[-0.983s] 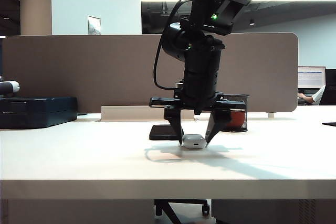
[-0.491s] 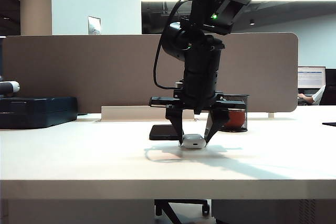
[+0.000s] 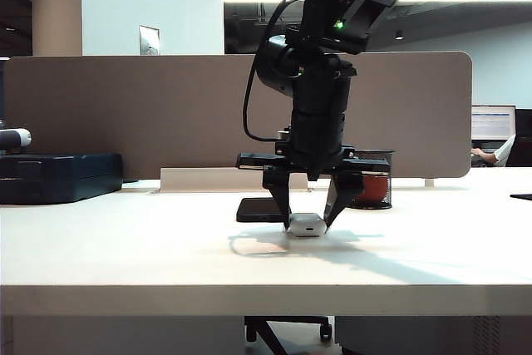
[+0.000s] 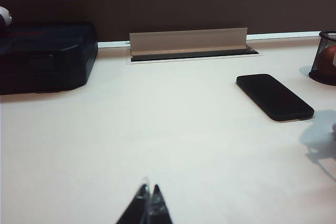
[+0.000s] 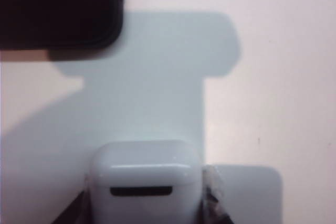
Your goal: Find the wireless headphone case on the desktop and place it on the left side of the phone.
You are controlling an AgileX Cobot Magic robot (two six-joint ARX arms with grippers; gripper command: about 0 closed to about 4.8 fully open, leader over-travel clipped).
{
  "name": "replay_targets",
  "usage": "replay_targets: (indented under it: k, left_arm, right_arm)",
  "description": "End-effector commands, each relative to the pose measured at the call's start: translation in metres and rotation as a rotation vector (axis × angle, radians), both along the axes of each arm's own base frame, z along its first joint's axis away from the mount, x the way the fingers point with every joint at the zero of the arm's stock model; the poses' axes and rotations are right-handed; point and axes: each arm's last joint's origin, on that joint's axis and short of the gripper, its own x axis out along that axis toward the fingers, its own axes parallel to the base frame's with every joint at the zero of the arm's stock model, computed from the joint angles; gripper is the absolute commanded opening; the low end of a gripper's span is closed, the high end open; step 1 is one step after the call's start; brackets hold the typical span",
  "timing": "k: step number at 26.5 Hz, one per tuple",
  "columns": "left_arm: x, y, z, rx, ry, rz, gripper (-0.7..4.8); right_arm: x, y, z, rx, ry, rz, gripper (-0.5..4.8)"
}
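The wireless headphone case [image 3: 307, 224], small, white and glossy, rests on the white desktop [image 3: 125, 247] just right of and in front of the black phone [image 3: 253, 209]. My right gripper [image 3: 307, 220] points down at a slant over it, with a finger pressed on each side of the case. In the right wrist view the case [image 5: 144, 182] fills the gap between the fingertips [image 5: 212, 195], and a corner of the phone [image 5: 58, 9] lies beyond. My left gripper [image 4: 148, 191] hovers over bare desktop, shut and empty, far from the phone [image 4: 274, 96].
A dark blue toolbox [image 3: 58, 176] sits at the back left. A black mesh holder [image 3: 371, 180] with something red in it stands behind the right gripper. A grey-brown partition [image 3: 166, 114] and a cable slot cover [image 3: 216, 179] line the back edge.
The right gripper's fingers have drawn in slightly onto the sides of the case. The arm and the case stay where they were.
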Motion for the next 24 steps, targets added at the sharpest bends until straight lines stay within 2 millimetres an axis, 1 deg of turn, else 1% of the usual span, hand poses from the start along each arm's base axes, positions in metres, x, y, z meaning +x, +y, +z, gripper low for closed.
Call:
replay_targets:
  k: [1,6,8,13,14,16,19,24]
  left_arm:
    - [0.0,0.0,0.001,-0.004,-0.007,-0.001,-0.05]
    - [0.0,0.0,0.001,-0.004,-0.007,-0.001,-0.05]
    - [0.0,0.0,0.001,-0.004,-0.007,-0.001,-0.05]
    - [0.0,0.0,0.001,-0.004,-0.007,-0.001,-0.05]
    - [0.0,0.0,0.001,-0.004,-0.007,-0.001,-0.05]
    - [0.0,0.0,0.001,-0.004,-0.007,-0.001,-0.05]
    - [0.0,0.0,0.001,-0.004,-0.007,-0.001,-0.05]
    - [0.0,0.0,0.001,-0.004,-0.007,-0.001,-0.05]
  right_arm:
    - [-0.003,0.001,0.006,0.013,0.01,0.035,1.97]
    - [-0.004,0.0,0.021,0.043,-0.031,0.04,1.97]
    - [-0.002,0.002,0.036,0.064,-0.064,0.067,1.97]
    - [0.004,0.008,0.059,0.134,-0.109,0.089,1.97]
    - [0.006,0.011,0.067,0.152,-0.129,0.093,1.97]
    - [0.008,0.014,0.076,0.179,-0.16,0.103,1.97]
    - [0.012,0.02,0.085,0.268,-0.206,0.142,1.97]
    - [0.018,0.025,0.093,0.335,-0.293,0.158,1.97]
